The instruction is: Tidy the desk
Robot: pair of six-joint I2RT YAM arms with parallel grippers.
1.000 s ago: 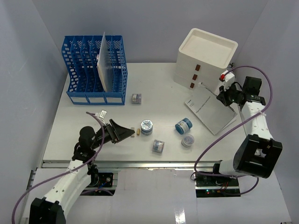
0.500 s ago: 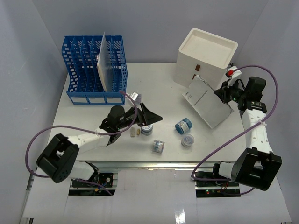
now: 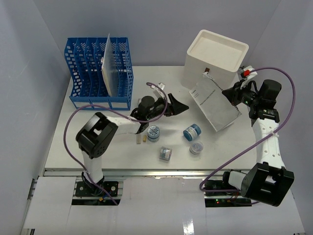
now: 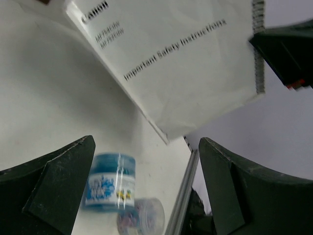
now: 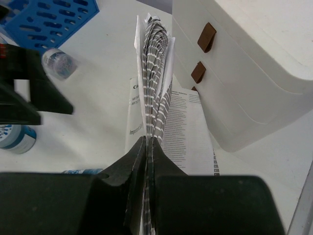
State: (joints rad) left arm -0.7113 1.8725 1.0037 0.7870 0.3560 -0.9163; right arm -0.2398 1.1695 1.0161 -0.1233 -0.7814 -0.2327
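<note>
Left arm (image 3: 120,125) swung toward the booklet (image 3: 214,103) — jaws spread — jaws of right arm (image 3: 266,134) pinching it.

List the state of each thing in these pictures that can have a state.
left gripper: open, empty, above the desk.
right gripper: shut on the booklet.
booklet: held by one edge, tilted, pages fanned apart.
drawer box: the drawers in view are shut.
file rack: upright, one sheet standing in a slot.
blue-lidded jar: lid on, standing on the desk.
</note>
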